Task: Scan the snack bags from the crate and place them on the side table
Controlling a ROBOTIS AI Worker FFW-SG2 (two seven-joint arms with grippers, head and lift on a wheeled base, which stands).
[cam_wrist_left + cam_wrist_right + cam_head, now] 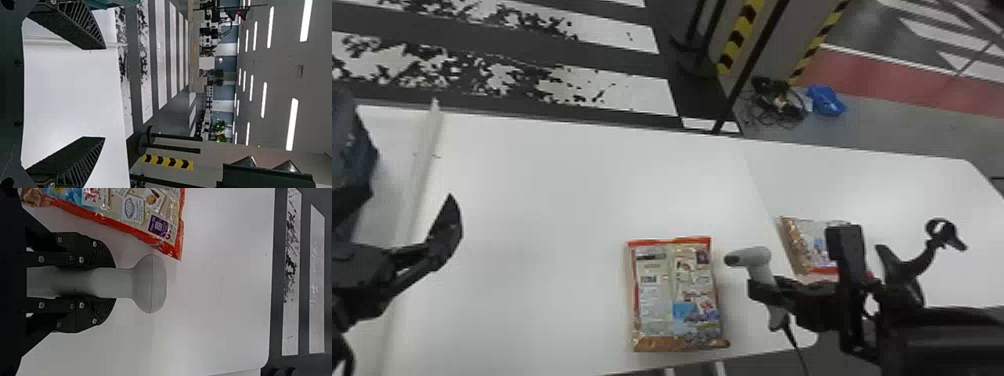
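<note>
Scanning step, one snack bag at the scanner. The right gripper (114, 283) is closed on the grey-white handheld scanner (152, 284), clasping its handle, with the cord (797, 345) trailing below. The nearer snack bag (677, 295) lies flat and printed side up on the main table (547, 200), just to the left of the right gripper, with the scanner's nose turned towards it. The left gripper (103, 93) is empty, its two fingers spread wide, above the table and well to the left of that bag. Farther left, beyond the left gripper, stands a dark blue-grey container (352, 155), possibly the crate. The second snack bag (804, 245) rests on the side table (862, 175), behind and partly hidden by the right gripper; it has presumably been dealt with.

Interpretation: the nearer bag appears to be at the point of scanning, though whether its code has been read cannot be told. If unread, the right gripper should aim the scanner at the printed face; once read, the left gripper would need to cross rightward, close on the bag and carry it past the scanner to the side table. The soft pack will probably sag when lifted, and the cord could snag.
</note>
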